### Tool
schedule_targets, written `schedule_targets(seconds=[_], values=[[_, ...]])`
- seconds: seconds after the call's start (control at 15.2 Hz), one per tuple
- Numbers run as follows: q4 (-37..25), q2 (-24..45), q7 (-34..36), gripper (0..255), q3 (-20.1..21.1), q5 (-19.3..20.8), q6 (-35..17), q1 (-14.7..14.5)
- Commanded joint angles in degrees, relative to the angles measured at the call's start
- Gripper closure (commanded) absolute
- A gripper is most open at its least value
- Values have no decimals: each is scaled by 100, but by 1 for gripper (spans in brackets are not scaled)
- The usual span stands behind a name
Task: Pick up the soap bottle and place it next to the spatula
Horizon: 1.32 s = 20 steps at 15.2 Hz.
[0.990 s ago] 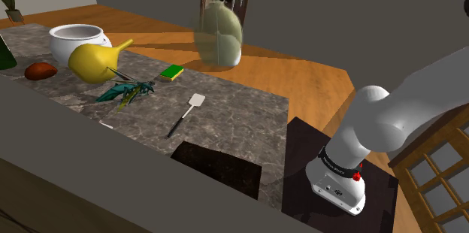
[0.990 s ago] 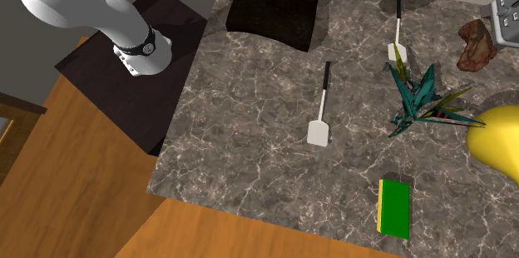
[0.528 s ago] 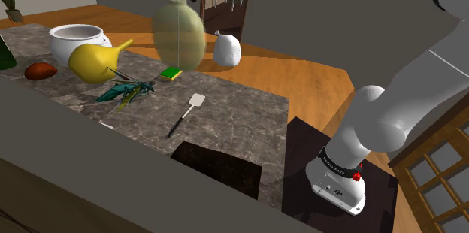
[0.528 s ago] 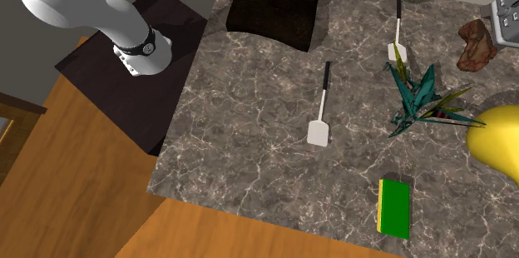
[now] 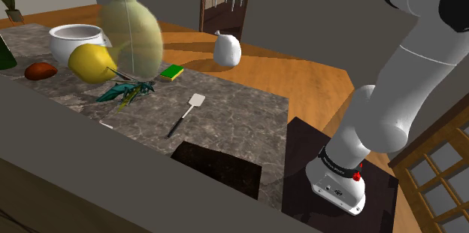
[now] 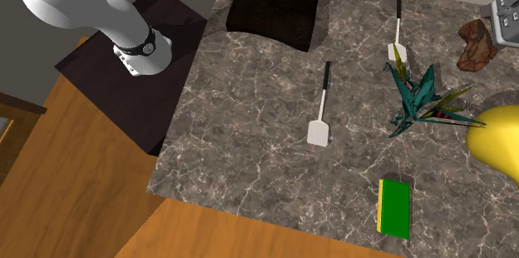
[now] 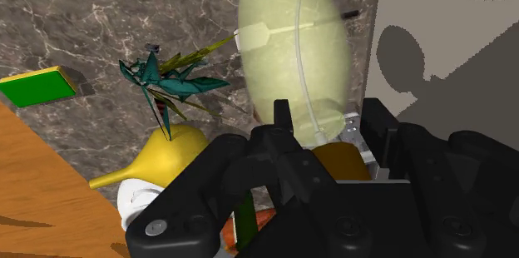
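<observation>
Gripper (image 7: 326, 131), cut off in shoulder view, clamped on neck of soap bottle (image 5: 131, 32); see-thru body below it part-veils yellow jug (image 5: 86, 63).

**Veined stone, grained wood, one see-through bottle**

The counter (image 6: 249, 131) is grey-brown stone with pale veins and a smooth, polished look, and the floor (image 6: 75, 190) is warm orange wood with faint grain. The bottle (image 5: 131, 32) is smooth, translucent pale green, and its inner tube shows through the wall in the wrist view. The spatula (image 6: 320, 111) has a matt white blade and a black handle. The sponge (image 6: 394, 206) is flat matt green with a yellow edge. The yellow vase (image 5: 90, 62) is smooth with a soft gloss. The arm (image 5: 406, 96) is glossy white, and the gripper (image 7: 328, 127) is black with a dull sheen.
</observation>
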State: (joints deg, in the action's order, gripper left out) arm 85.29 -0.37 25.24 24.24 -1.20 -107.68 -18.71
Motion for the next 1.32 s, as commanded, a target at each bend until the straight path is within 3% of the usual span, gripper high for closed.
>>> schedule_targets(seconds=[0.0,0.07,1.25], values=[[-567,505,329,255,167,345,97,-164],[-750,661,415,255,200,450,142,-231],[1136,254,299,255,130,222,-1379,-130]])
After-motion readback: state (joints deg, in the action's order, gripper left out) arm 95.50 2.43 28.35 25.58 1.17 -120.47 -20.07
